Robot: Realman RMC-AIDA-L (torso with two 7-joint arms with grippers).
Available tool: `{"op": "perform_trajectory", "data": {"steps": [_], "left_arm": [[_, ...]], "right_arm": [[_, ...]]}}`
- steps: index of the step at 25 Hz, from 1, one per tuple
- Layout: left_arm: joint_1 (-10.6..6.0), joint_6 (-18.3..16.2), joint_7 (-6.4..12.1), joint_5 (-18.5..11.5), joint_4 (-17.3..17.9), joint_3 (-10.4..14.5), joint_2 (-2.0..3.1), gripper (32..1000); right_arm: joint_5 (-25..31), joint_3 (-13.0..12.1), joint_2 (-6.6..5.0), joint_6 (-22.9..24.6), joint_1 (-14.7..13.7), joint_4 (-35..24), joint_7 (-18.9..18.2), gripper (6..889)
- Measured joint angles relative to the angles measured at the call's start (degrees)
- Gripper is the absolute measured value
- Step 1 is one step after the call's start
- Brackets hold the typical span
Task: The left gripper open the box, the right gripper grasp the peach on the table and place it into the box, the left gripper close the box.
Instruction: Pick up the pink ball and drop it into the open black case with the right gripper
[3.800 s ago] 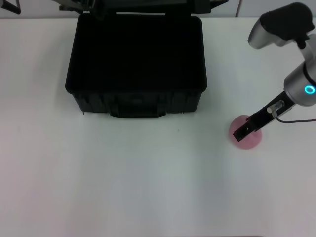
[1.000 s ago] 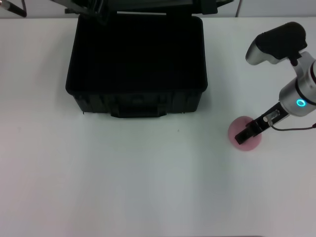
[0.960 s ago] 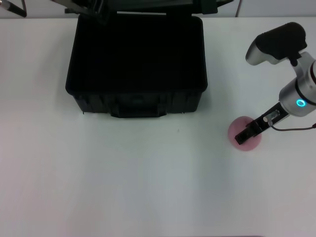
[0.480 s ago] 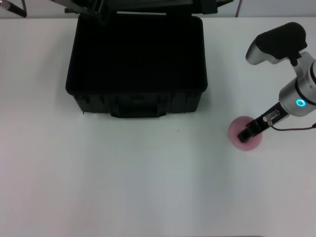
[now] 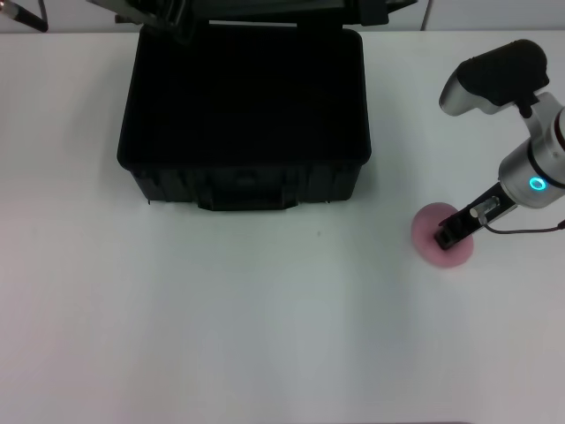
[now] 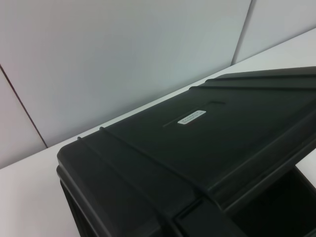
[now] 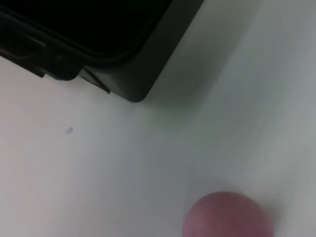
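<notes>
Step in hand: the lid of the box (image 5: 243, 115) is already standing up, so the task is sitting at its second stage, the grasp of the peach (image 5: 442, 247).
Box: resting open toward the far edge of the tabletop (image 5: 221, 336), its dark cavity showing nothing inside.
Peach: lying on the tabletop near the right edge, well apart from the box.
Right end effector (image 5: 448, 235): reaching down onto the top of the peach; whether its fingers are spread or clamped I cannot tell.
Left end effector: showing at the top edge of the head view, by the raised lid; its wrist camera is looking along the raised lid.
Next move: calling, I judge, for a firm closure on the peach, then a lift and carry over the box's rim.
</notes>
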Motion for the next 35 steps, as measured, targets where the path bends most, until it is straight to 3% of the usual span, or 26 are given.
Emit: {"op": "perform_trajectory", "data": {"steps": [6, 23, 35], "left_arm": [[0.0, -0.01, 0.09, 0.0, -0.01, 0.0, 0.0, 301], [0.0, -0.02, 0.56, 0.0, -0.03, 0.0, 0.0, 300], [0.18, 0.05, 0.64, -0.01, -0.03, 0.0, -0.01, 293]], "right_arm": [[-0.1, 0.0, 0.0, 0.06, 0.02, 0.0, 0.11, 188], [-0.45, 0.0, 0.0, 0.36, 0.44, 0.0, 0.2, 51], [-0.41, 0.0, -0.05, 0.44, 0.52, 0.0, 0.21, 46]]}}
